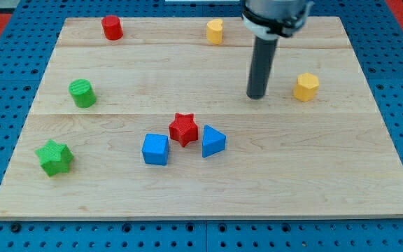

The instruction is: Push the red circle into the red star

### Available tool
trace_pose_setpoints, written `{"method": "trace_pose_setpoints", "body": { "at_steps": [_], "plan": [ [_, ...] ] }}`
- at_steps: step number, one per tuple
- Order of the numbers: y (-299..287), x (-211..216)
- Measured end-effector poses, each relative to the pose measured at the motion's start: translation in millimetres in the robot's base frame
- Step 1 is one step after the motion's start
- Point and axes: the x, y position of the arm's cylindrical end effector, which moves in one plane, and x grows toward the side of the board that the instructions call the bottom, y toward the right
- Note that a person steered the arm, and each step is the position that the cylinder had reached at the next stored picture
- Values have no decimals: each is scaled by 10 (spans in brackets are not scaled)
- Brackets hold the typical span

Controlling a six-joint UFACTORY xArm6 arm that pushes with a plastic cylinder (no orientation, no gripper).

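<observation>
The red circle (112, 28) stands near the top left corner of the wooden board (327, 175), well apart from everything else on it. The red star (183, 129) sits lower down, near the middle of the board, and it is hemmed in: a blue cube (155, 149) lies just beside it toward the view's lower left, and a blue triangle (213, 141) is just beside it on the view's right, perhaps touching. Between the circle and the star the wood is bare; the green circle (82, 93) stands off to the view's left of that stretch, and a green star (54, 157) lies farther down near the left edge. A yellow heart-like block (215, 31) sits at the top centre, and a yellow hexagon (306, 87) is on the right. My tip (257, 96) rests on the board just left of the hexagon, apart from it and far from the red circle; as a plain rod it holds nothing.
</observation>
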Motion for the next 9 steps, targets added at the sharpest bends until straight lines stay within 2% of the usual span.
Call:
{"method": "trace_pose_setpoints", "body": {
  "at_steps": [2, 6, 8, 9],
  "plan": [
    [-381, -886],
    [-1624, -973],
    [-1951, -973],
    [-1998, -1166]
  ]
}}
